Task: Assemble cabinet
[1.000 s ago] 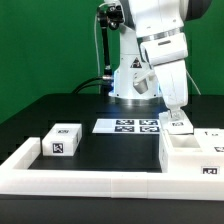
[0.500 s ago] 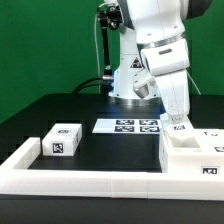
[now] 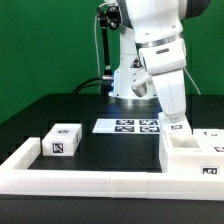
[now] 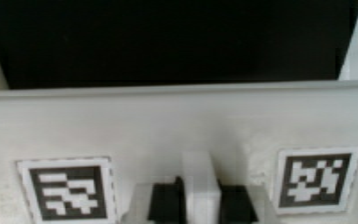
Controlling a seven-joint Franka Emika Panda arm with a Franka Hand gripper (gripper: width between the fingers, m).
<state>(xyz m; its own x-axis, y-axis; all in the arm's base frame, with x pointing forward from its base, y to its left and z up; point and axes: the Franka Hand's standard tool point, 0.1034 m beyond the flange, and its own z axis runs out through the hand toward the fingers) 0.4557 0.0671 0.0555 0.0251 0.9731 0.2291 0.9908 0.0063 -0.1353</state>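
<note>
- Cabinet (image 3: 190, 150): a white boxy unit at the exterior view's right, standing on the black tabletop (image 3: 60, 110) just behind the rail (image 3: 90, 180).
- Tool (image 3: 178, 120): it points straight down onto the cabinet's top rear edge, under the arm's white wrist.
- In the wrist view a narrow white ridge of a separate white part stands between the two dark fingers (image 4: 163, 205), and the tool pinches it. The picture is blurred, so finer detail is lost.
- Two black-and-white tags (image 4: 66, 190) sit on the white face, one on each side of the fingers.
- Box (image 3: 62, 140): small, white and tagged, it lies loose at the exterior view's left, well apart from the cabinet.
- Marker board (image 3: 128, 126): it lies flat on the tabletop between the box and the cabinet, before the arm's base.
- The rail runs low and white along the front and turns back at the exterior view's left.
</note>
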